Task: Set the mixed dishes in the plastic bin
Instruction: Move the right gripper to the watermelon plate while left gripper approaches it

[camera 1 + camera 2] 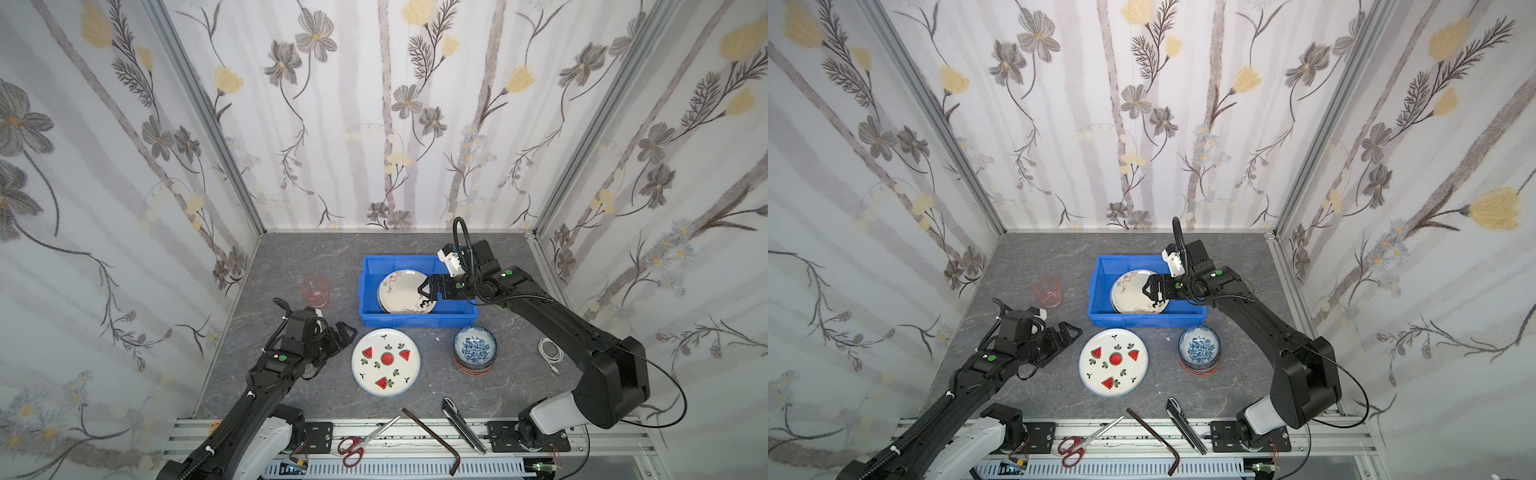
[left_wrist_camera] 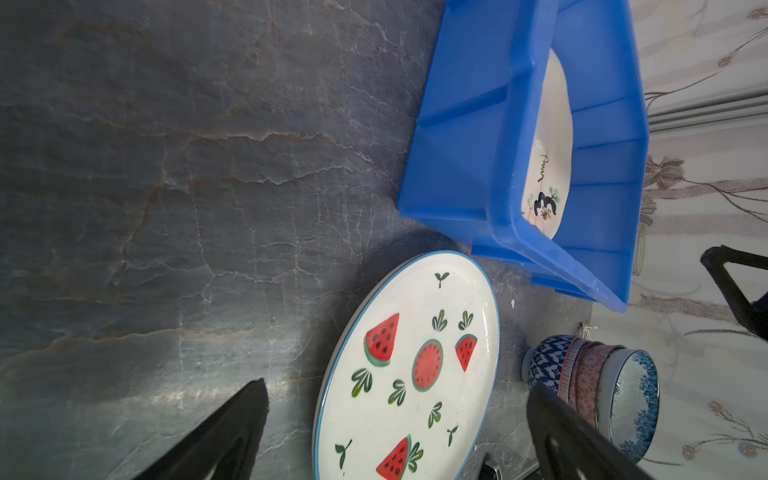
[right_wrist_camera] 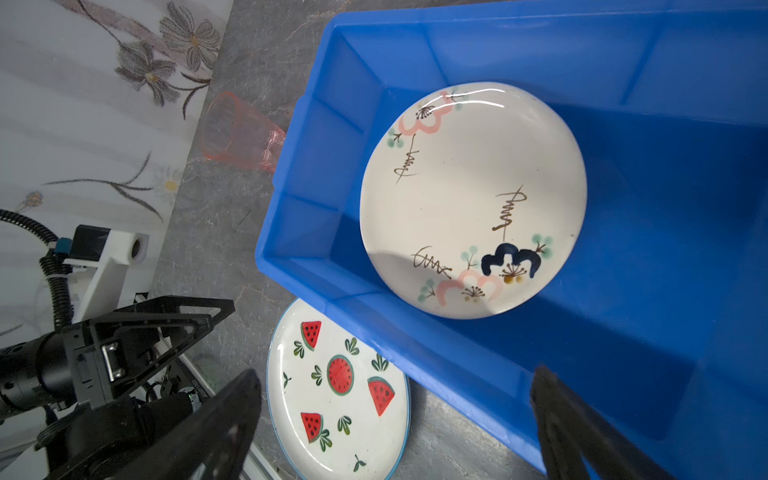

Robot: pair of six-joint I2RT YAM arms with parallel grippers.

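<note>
Here, bin (image 1: 415, 321) crosswise; plate (image 1: 397, 291) face-up, perhaps tilted.

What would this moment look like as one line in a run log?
right hand: open above scribbled plate in blue bin | left hand: open, empty | watermelon plate, bowls, cup: on table

The white cable (image 1: 549, 350) lies right of the right pincer (image 1: 424, 296). Red-handled scissors (image 1: 362, 441), a bent hex key (image 1: 432, 433) and a folding knife (image 1: 464, 426) lie near the arm bases.
</note>
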